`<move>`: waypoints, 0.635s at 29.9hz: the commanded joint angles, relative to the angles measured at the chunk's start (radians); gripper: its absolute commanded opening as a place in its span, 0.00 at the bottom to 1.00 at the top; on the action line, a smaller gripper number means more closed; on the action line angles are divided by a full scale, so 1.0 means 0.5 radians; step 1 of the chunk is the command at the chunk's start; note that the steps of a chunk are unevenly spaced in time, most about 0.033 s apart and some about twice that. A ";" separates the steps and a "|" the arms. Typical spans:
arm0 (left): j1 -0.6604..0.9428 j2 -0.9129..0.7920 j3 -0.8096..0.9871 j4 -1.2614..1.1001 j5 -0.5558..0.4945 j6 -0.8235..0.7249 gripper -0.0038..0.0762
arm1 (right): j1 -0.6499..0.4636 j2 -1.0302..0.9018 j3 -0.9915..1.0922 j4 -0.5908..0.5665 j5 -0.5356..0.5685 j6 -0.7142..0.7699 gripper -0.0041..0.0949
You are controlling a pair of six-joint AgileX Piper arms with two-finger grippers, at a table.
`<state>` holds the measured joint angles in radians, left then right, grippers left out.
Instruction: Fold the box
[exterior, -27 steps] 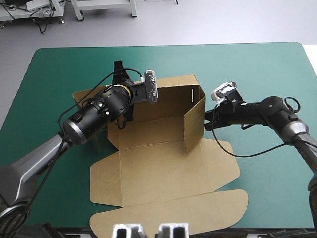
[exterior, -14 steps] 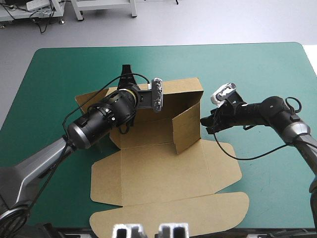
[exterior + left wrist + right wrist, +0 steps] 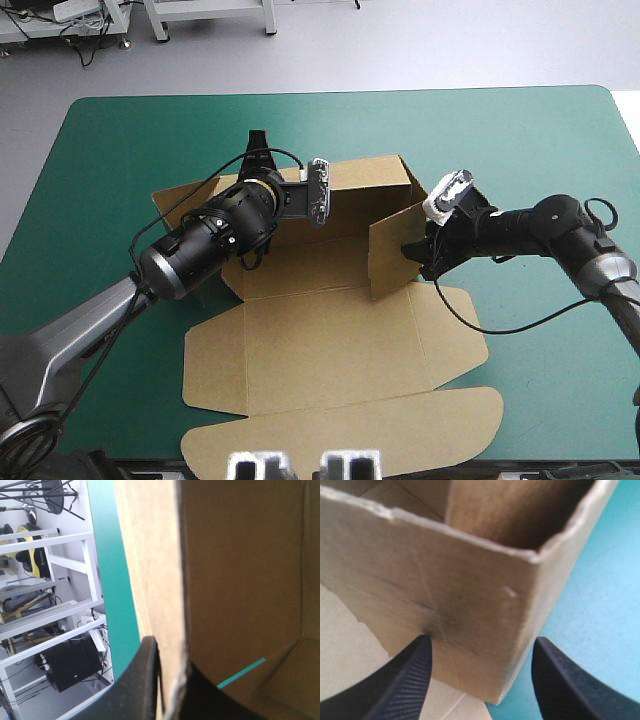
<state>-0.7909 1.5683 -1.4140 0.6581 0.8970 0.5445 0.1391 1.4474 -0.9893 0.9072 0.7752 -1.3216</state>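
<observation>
The left gripper (image 3: 167, 655) pinches the raised back wall of the box (image 3: 330, 340), fingers nearly closed on the board. The brown box sits mid-table on the teal-green cover (image 3: 120, 150), lid flat toward the near edge. The right gripper (image 3: 479, 647) is spread wide at the right wall's corner.

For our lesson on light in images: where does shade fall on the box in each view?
High view: the box is darker inside its walls than on its flat part. Left wrist view: the wall's inner face is dark, its outer face pale, the left pincer clamped on it. Right wrist view: the outer wall is lit, the hollow behind it shaded.
</observation>
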 commanded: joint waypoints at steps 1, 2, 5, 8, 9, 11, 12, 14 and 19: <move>-0.041 -0.023 -0.030 -0.203 -0.041 0.009 0.04 | -0.013 -0.040 -0.044 0.292 -0.040 -0.161 0.60; -0.041 -0.013 -0.030 -0.203 -0.041 0.009 0.04 | -0.010 -0.030 -0.044 0.334 -0.040 -0.194 0.60; -0.041 0.010 -0.030 -0.224 -0.033 0.005 0.04 | 0.013 -0.030 -0.044 0.377 -0.082 -0.205 0.60; -0.041 0.040 -0.030 -0.250 -0.033 -0.030 0.04 | 0.035 -0.030 -0.044 0.375 -0.090 -0.188 0.60; -0.041 0.040 -0.030 -0.265 -0.033 -0.045 0.04 | 0.043 -0.030 -0.044 0.375 -0.090 -0.175 0.60; -0.041 0.059 -0.030 -0.267 -0.023 -0.116 0.04 | 0.048 -0.030 -0.044 0.369 -0.093 -0.162 0.60; -0.041 0.062 -0.030 -0.261 -0.015 -0.136 0.04 | 0.048 -0.030 -0.044 0.369 -0.093 -0.154 0.60; -0.041 0.075 -0.030 -0.261 -0.005 -0.175 0.04 | 0.048 -0.030 -0.044 0.369 -0.113 -0.140 0.60; -0.058 0.108 -0.037 -0.281 -0.056 -0.246 0.04 | 0.048 -0.030 -0.044 0.390 -0.240 -0.123 0.60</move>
<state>-0.7909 1.6182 -1.4279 0.6834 0.8972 0.4465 0.1622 1.4627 -0.9893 1.0487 0.7017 -1.3844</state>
